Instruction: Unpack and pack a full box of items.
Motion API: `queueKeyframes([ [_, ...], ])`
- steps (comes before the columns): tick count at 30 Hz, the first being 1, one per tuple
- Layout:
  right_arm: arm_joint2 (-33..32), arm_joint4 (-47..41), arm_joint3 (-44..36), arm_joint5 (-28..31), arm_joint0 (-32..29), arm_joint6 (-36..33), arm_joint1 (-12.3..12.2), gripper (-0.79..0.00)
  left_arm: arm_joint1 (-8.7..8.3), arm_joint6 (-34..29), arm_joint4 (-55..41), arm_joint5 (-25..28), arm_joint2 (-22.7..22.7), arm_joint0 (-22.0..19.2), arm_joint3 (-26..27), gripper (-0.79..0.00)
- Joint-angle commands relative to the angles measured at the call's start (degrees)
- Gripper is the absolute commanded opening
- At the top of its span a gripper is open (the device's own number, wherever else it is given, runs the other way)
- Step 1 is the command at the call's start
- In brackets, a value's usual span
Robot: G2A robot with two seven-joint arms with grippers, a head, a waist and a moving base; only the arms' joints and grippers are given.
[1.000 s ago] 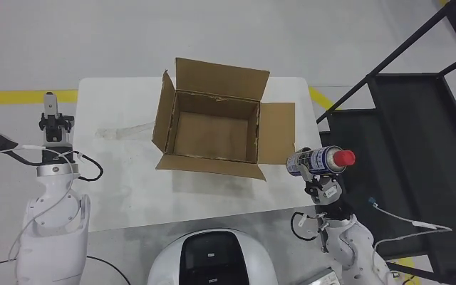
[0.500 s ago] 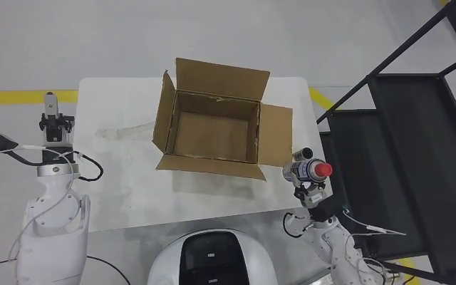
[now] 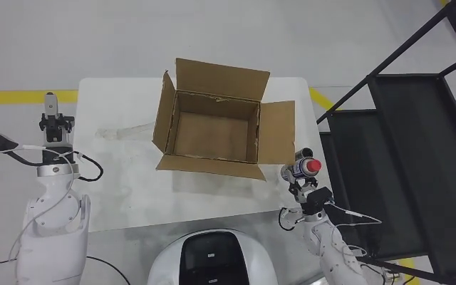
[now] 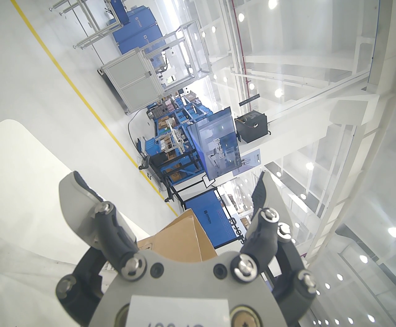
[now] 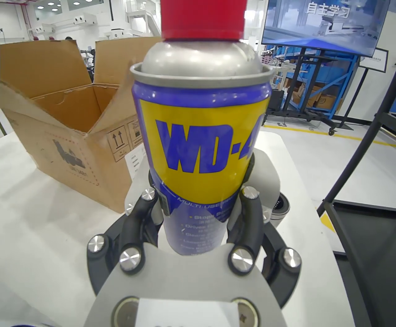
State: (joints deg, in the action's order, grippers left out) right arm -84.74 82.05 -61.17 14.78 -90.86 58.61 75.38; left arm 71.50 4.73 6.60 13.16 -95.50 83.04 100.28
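White table (image 3: 121, 164); blue-and-yellow spray can (image 5: 201, 130), red cap (image 5: 202, 18).

The spray can (image 5: 201, 139) is glossy metal with a plastic cap (image 5: 202, 18), the box (image 3: 221, 77) matt cardboard.

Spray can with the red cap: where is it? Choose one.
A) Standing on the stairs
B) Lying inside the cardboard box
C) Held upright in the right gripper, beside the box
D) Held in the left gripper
C: the right gripper is shut on the upright spray can, beside the open cardboard box.
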Motion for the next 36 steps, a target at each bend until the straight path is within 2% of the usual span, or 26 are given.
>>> queueKeyframes([
  [1,0.7,-0.9,1.3,-0.1,1.3,-0.8,0.2,-0.785,0.00,0.0,0.0,0.0,0.0,0.0,0.0,0.000],
  [15,5.2,-5.5,11.2,-1.4,7.4,0.0,1.8,-0.785,0.00,0.0,0.0,0.0,0.0,0.0,0.0,0.000],
  [34,8.9,-5.7,24.7,-2.7,14.8,4.6,3.1,-0.785,0.00,0.0,0.0,0.0,0.0,0.0,0.0,0.000],
  [35,9.0,-5.7,25.2,-2.5,15.0,4.6,3.1,-0.720,0.00,0.0,0.0,0.0,0.0,0.0,0.0,0.000],
  [36,9.1,-5.7,25.7,-2.3,15.2,4.7,3.2,-0.551,0.00,0.0,0.0,0.0,0.0,0.0,0.0,0.000],
])
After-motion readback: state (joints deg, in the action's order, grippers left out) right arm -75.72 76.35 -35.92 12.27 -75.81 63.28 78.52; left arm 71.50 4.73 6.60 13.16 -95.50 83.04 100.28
